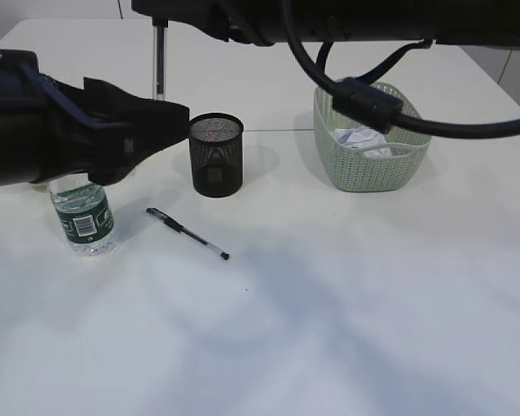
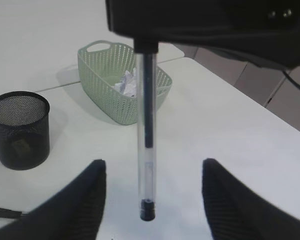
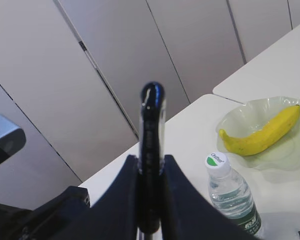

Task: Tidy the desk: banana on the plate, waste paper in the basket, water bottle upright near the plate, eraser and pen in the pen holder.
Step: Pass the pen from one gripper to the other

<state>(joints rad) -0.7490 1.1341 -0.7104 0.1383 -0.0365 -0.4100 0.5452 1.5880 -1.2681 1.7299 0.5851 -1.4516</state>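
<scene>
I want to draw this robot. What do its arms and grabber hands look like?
Both arms are black and chunky. The right arm has thick black cables looping off it. The left gripper has two broad, rounded black fingers with a finely dotted texture. The right gripper's fingers are smooth, black and tapered.

The exterior view looks down at a slant from the near edge of the desk, facing the far edge, with both arms crossing the top of its field.

The left wrist view sits just behind the left gripper, well above the desk. It faces right and far, taking in the pen holder and the basket. Both also appear in the exterior view.

The right wrist view looks along the right gripper, toward the far left. It shares the water bottle with the exterior view.
</scene>
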